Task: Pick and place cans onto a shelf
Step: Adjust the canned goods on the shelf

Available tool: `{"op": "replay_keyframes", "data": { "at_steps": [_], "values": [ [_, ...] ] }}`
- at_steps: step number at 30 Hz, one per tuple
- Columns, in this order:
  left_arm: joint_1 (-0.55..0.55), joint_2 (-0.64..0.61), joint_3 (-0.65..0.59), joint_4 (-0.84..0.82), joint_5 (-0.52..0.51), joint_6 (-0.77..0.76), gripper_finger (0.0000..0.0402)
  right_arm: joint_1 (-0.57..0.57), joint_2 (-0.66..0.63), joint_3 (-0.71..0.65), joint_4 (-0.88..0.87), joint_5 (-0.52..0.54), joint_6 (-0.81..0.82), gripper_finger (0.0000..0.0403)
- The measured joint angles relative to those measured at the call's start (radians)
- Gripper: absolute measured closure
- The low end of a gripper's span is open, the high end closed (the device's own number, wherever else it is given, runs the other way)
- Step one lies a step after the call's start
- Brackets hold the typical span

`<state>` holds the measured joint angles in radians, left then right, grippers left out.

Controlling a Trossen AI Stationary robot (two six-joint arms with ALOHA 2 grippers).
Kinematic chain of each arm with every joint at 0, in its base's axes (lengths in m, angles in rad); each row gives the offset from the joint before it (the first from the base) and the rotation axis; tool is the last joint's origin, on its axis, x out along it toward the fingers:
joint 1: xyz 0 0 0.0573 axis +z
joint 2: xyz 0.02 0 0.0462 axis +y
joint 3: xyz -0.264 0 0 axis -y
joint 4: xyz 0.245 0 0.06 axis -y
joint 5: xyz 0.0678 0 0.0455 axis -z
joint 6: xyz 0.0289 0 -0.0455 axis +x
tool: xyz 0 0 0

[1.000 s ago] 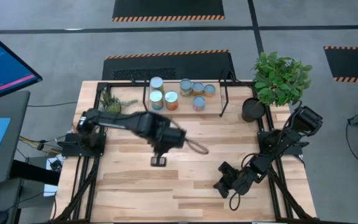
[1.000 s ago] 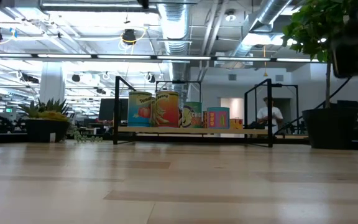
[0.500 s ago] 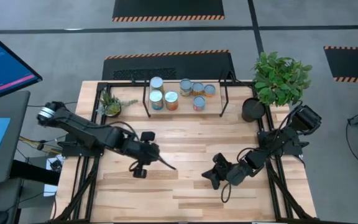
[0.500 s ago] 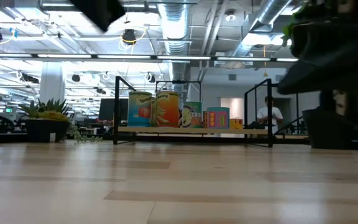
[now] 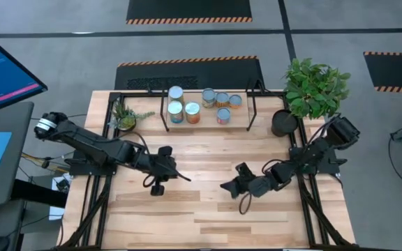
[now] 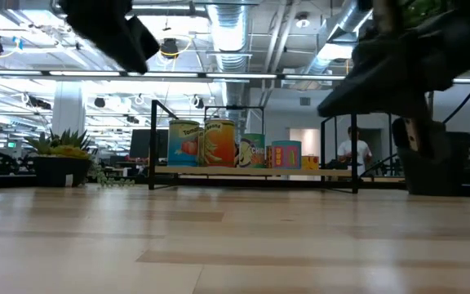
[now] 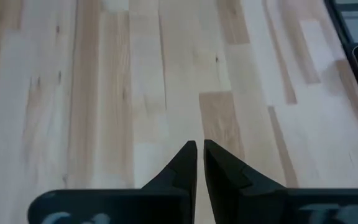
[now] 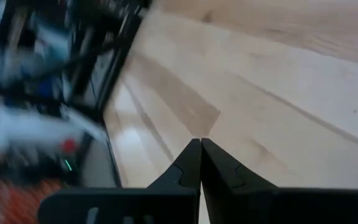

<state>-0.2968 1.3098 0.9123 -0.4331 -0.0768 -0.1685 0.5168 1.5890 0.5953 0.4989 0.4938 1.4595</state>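
Seven cans (image 5: 199, 103) stand upright on their bases on the low wooden shelf (image 5: 241, 120) at the table's far edge. In the low view the cans (image 6: 219, 144) stand in a row on the shelf board (image 6: 333, 171). My left gripper (image 7: 199, 144) is shut and empty over bare tabletop left of centre (image 5: 184, 178). My right gripper (image 8: 200, 142) is shut and empty over bare tabletop right of centre (image 5: 223, 186). Both are well short of the shelf, on its near side.
A dark round pot with a leafy plant (image 5: 285, 123) stands at the far right corner, a small plant (image 5: 124, 114) at the far left, beside the shelf. A monitor (image 5: 5, 66) stands left of the table. A person (image 6: 351, 150) shows far off in the room.
My left gripper has drawn back from the table's middle toward the left and near edges, its arm folding back. My right gripper has gone from the near right toward the table's middle and a little toward the far edge. The cans have stayed put.
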Motion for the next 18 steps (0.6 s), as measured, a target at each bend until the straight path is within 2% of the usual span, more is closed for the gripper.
{"op": "replay_keyframes", "data": {
  "at_steps": [4,10,16,18],
  "values": [
    [0.016,0.000,0.000,0.054,-0.002,0.011,0.0387,-0.044,0.000,0.000,-0.002,0.000,0.055,0.0373],
    [0.023,0.000,0.000,0.080,-0.007,-0.083,0.0387,-0.100,0.000,0.000,-0.001,-0.052,0.161,0.0372],
    [0.023,0.000,0.000,0.085,-0.007,-0.156,0.0387,-0.107,0.000,0.000,0.014,-0.108,0.110,0.0371],
    [0.023,0.000,0.000,0.093,-0.008,-0.218,0.0387,-0.093,0.000,0.000,0.051,-0.105,0.044,0.0371]
  ]
}}
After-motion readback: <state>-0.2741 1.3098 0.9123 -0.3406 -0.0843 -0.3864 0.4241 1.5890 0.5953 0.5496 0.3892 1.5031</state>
